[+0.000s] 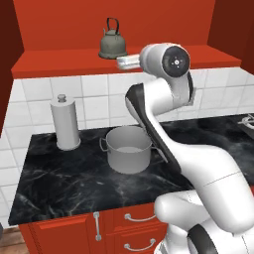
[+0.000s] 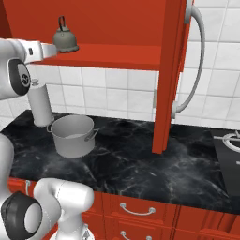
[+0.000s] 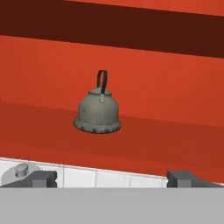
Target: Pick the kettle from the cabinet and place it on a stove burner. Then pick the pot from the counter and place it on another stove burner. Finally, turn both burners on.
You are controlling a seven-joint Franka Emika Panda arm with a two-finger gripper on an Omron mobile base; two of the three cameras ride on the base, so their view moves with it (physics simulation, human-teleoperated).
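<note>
Red fills the upper part of the scene: the open cabinet (image 1: 74,30) has a plain red interior, and on its shelf floor stands the kettle (image 1: 112,41), upright, toward the middle of the shelf and set back a little from the front edge, its thin black handle arched over the knobbed lid. Below the shelf runs a white tiled wall, and under that the black veined counter (image 1: 59,188). On the counter the pot (image 1: 128,149) sits near the middle of the worktop, closer to the back edge than the front, its two loop handles out to the sides. A tall pale cylinder (image 1: 65,122) with a knob on top stands toward the back left corner of the worktop, near the pot but apart from it. At the far right edge of the worktop part of a burner (image 2: 230,140) with its grey grate shows on the black cooktop. Red drawers (image 1: 139,228) with silver handles run under the counter's front edge. The gripper (image 3: 112,178) is raised level with the shelf's front edge, facing the kettle; in the hand view its two dark fingertips (image 3: 41,178) stand wide apart with nothing between them, and the kettle sits well beyond them, centred between the two tips and untouched.
</note>
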